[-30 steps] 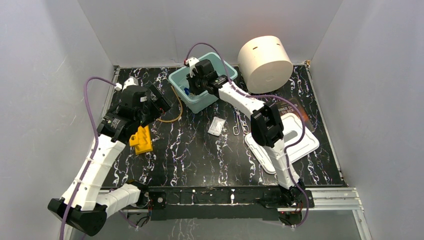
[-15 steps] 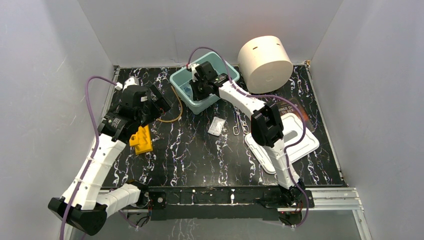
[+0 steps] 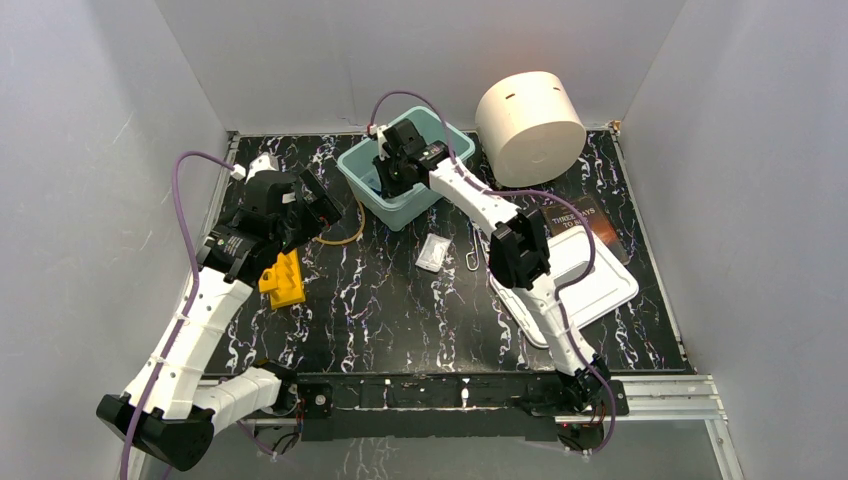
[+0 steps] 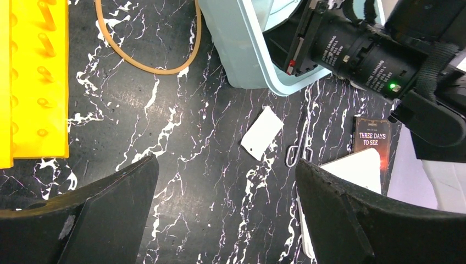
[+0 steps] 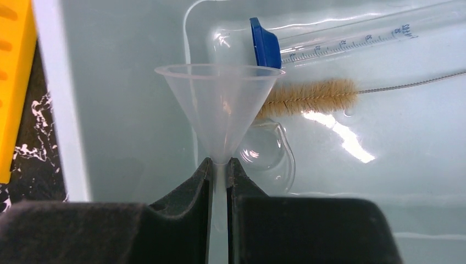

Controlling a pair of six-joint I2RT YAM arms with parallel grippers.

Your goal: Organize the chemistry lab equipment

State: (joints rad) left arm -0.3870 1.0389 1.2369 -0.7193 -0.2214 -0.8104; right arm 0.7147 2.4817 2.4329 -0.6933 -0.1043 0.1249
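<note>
Over the bench's left side, the left gripper (image 4: 226,165) is hovering wide open and empty near the amber rubber tubing (image 4: 165,71). At the far edge, the right gripper (image 5: 220,165) is pinching the clear plastic funnel (image 5: 220,104) by its stem inside the teal bin (image 3: 395,210). If dropped carelessly, it could chip the tiny glass beaker (image 5: 269,154) close by.

Stem-held clear funnel (image 5: 218,110) hangs near blue-capped tube (image 5: 351,39) and brush (image 5: 310,97).

We're counting one funnel (image 5: 218,110), one blue-capped tube (image 5: 351,41), one brush (image 5: 310,96), one beaker (image 5: 267,153), one amber tubing loop (image 4: 147,56), one flat packet (image 4: 262,133), one yellow rack (image 4: 33,82), one bin (image 4: 236,49), one cylinder (image 3: 530,125), one book (image 4: 372,140), one tray (image 3: 605,290).
</note>
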